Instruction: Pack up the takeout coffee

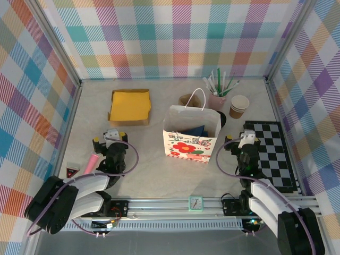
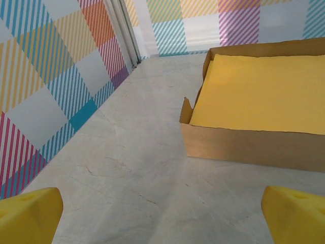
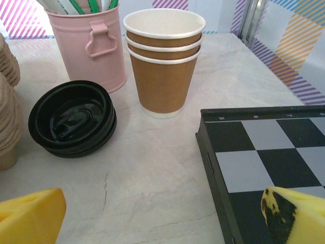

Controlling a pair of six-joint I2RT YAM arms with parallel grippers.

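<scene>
The left claw [image 1: 114, 135] is spread wide and empty over the table [image 2: 127, 168], with a box [image 2: 254, 147] ahead to its right. The right claw [image 1: 248, 138] is also spread wide and empty. 3 stacked lidless cups [image 3: 163, 76] stand ahead of it, and black lids [image 3: 71, 119] lie ahead-left. A bag [image 1: 191, 139] stands to its left. I cannot tell if the dark shape inside is the coffee.

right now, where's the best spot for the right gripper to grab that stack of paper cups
Across the brown wall of the stack of paper cups, just under the white rims, coming in level from the near side. It stands upright and widens upward, so the rims would probably stop it slipping; the open right gripper faces it.
</scene>
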